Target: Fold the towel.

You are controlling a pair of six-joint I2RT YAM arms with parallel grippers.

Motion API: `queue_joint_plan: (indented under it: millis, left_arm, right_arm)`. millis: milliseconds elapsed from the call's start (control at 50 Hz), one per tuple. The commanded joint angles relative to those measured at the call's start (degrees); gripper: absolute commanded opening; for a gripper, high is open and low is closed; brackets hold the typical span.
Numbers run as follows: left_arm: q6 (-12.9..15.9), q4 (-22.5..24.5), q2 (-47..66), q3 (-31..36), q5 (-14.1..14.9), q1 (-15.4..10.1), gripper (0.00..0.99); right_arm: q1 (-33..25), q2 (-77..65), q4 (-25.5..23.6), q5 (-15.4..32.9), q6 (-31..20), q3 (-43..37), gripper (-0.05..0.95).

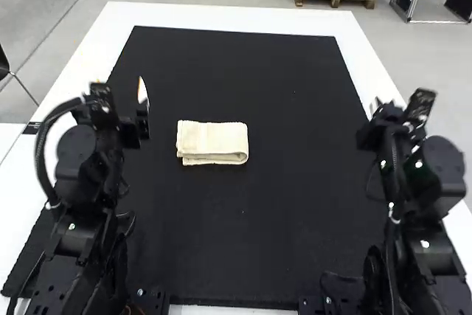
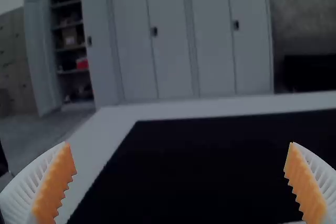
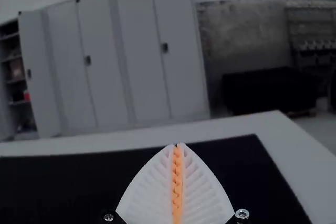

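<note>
The cream-coloured rectangular cloth towel (image 1: pixel 212 138) is lying flat in a compact folded form, with layers one over another, on the black rectangular mat (image 1: pixel 258 234) which covers most of the white table (image 1: pixel 221 14). Its long axis goes from left to right, across the mat, and its short sides are pointing toward the two arms. At the right end there is a rounded fold, and the layers can be seen along the side near to the robot.

The towel is between the left gripper (image 1: pixel 120 81) and the right gripper (image 1: pixel 377 101), apart from both, but it is nearer to the left jaws. In the left wrist view, the left gripper (image 2: pixel 180 145) has its white ribbed fingers (image 2: pixel 26 192) wide apart, with nothing held. In the right wrist view, the right gripper (image 3: pixel 177 144) is closed, its orange pads (image 3: pixel 177 182) meeting each other.
</note>
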Motion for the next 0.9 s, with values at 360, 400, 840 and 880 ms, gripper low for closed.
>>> queue_joint_plan:
  millis: [360,400,840,880]
  left_arm:
    - [-4.4,-8.7,-0.9,-0.3,0.4,2.1,0.959]
    - [-4.4,-8.7,-0.9,-0.3,0.4,2.2,0.959]
    - [-4.5,-9.3,-0.9,-0.3,0.4,1.7,0.959]
    - [-4.5,-9.3,-0.9,-0.3,0.5,1.7,0.959]
  right_arm:
    - [-3.8,-0.5,-16.0,-0.8,-1.7,-2.7,0.92]
    - [-4.8,-0.5,-16.0,-0.8,-1.7,-2.7,0.92]
    - [-10.6,-0.5,-16.2,-3.6,-2.2,-2.7,0.92]
    - [-10.6,-0.5,-16.2,-3.6,-2.4,-2.7,0.92]
